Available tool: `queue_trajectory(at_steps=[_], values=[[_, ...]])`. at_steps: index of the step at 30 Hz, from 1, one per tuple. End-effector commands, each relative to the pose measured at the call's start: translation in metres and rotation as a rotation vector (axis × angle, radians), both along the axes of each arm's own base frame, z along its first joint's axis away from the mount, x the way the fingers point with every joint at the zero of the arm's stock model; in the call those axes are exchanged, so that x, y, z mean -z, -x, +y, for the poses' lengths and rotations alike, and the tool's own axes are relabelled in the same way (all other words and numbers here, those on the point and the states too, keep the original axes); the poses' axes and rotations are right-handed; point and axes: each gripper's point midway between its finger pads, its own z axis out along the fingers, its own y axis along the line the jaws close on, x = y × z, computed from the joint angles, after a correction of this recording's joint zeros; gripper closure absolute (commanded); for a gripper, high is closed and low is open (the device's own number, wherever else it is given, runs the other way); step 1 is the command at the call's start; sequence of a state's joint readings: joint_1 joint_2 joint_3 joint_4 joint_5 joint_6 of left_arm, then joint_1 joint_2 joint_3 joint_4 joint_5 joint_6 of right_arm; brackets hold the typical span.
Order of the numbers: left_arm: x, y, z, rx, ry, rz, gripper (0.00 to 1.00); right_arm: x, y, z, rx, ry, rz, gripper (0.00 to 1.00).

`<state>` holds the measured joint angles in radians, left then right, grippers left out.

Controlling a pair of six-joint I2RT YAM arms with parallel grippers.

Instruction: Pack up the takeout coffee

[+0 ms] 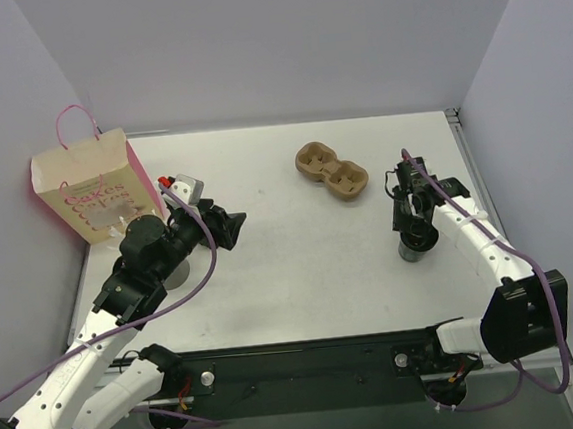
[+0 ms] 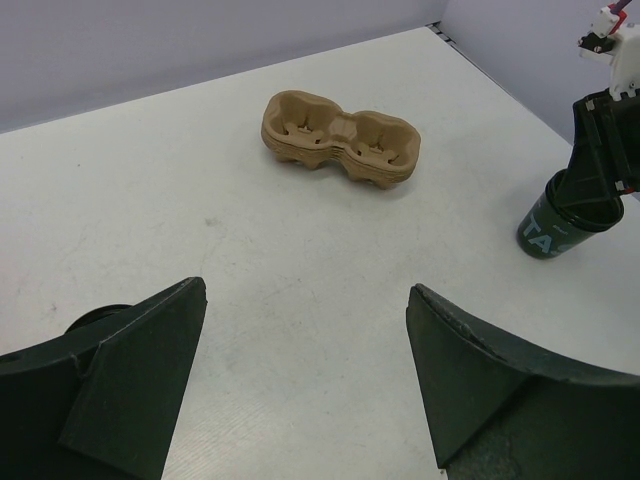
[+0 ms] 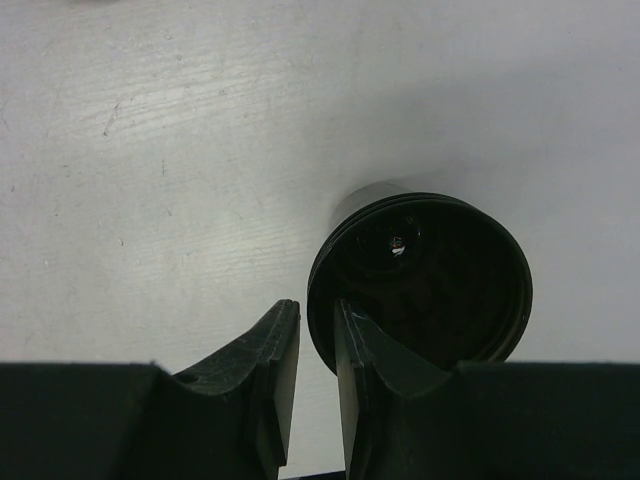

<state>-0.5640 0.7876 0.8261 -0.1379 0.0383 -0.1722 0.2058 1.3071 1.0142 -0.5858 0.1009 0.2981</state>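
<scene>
Item: takeout coffee (image 2: 548,232), a small round paper cup.
Wall: dark greenish grey with pale lettering, narrowing toward the base.
Lid: black plastic lid (image 3: 425,275), round with a raised rim, seated on the cup.
Pose: upright, standing on its base.
Place: directly under the right gripper (image 3: 317,312), whose tips reach down to lid height.
Rim: one edge lies in the narrow gap between the two fingers, one finger outside the cup and the other over the lid.
Contact: whether the rim is pinched cannot be told.
</scene>
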Motion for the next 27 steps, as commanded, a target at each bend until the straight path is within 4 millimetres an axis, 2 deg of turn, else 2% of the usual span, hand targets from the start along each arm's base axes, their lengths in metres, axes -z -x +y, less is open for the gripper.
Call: queue_trajectory(at_steps=[1, 9, 27], values=[[-0.0198, 0.0006, -0.0041, 0.019, 0.035, -0.057, 0.09, 0.0083, 0.0048, -0.0022, 0.015, -0.004, 0.037, 0.78], [-0.0182, 0.0005, -0.0050, 0.022, 0.033, -0.053, 0.09, 0.0133, 0.0051, 0.0006, 0.006, -0.019, 0.055, 0.79], [-0.0177, 0.0005, -0.0056, 0.025, 0.031, -0.053, 0.09, 0.0094, 0.0043, -0.0023, 0.003, -0.006, 0.040, 0.95]])
